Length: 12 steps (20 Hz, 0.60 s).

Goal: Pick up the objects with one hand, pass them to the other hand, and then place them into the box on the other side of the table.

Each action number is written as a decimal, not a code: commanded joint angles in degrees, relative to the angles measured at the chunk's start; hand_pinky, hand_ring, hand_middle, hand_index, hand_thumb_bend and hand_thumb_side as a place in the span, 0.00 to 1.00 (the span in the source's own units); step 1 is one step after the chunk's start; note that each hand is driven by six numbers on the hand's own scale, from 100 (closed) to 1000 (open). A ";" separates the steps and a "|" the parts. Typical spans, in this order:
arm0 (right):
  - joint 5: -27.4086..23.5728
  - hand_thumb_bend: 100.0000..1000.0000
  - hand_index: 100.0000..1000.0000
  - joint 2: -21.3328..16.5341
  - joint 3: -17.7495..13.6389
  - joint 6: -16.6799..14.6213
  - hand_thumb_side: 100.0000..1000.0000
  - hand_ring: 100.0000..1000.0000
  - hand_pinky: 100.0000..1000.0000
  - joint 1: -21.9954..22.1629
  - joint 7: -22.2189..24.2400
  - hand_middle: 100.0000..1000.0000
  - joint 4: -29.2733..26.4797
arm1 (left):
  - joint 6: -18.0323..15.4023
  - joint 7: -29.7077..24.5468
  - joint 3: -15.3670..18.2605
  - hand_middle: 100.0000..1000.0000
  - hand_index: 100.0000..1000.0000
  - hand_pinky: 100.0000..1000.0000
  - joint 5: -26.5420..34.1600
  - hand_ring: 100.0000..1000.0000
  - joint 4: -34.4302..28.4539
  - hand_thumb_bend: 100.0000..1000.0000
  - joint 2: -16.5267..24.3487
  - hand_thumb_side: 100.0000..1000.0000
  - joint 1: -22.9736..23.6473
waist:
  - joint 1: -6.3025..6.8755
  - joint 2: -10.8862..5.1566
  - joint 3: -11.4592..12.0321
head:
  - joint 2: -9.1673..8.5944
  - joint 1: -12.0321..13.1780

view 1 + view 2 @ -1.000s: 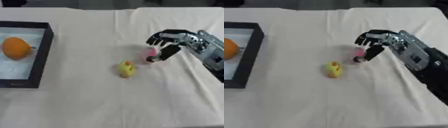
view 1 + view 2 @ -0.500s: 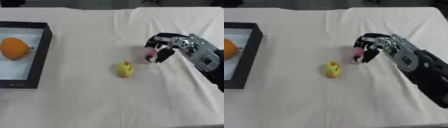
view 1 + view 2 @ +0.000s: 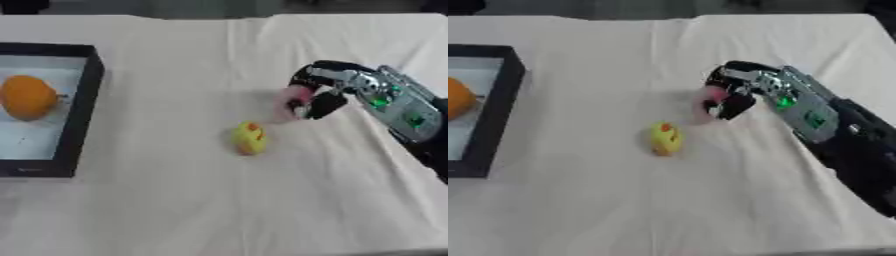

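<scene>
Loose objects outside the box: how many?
2: a yellow toy mid-table, and a pink object in the right hand. Part of it is hidden.

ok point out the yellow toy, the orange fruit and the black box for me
yellow toy (image 3: 248,139), left eye view, middle of its body
orange fruit (image 3: 28,97), left eye view, centre of its rounded surface
black box (image 3: 84,102), left eye view, on its right-hand wall

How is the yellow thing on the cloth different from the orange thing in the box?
The yellow object lies on the bare white cloth mid-table; the orange object sits inside the black box at the left. The yellow one looks smaller and carries a small orange mark; the orange one is plain. Both are rounded, and no hand touches either.
</scene>
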 commanded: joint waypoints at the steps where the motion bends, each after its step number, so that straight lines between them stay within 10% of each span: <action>1: -2.29 0.00 0.53 -2.35 -2.96 0.69 0.00 0.67 0.78 -0.21 -2.98 0.48 -4.59 | 0.17 0.03 0.44 0.60 0.77 0.61 -0.37 0.69 -1.31 0.56 1.24 0.32 -0.57 | 0.33 -1.24 -0.09 | 0.11 0.41; 12: -13.15 0.00 0.50 0.80 -5.16 1.77 0.00 0.63 0.77 4.09 -15.90 0.45 -15.06 | 6.37 -8.97 -2.24 0.60 0.78 0.62 -5.00 0.69 -4.06 0.54 5.08 0.30 -2.86 | 1.10 -1.17 -0.44 | 0.18 1.24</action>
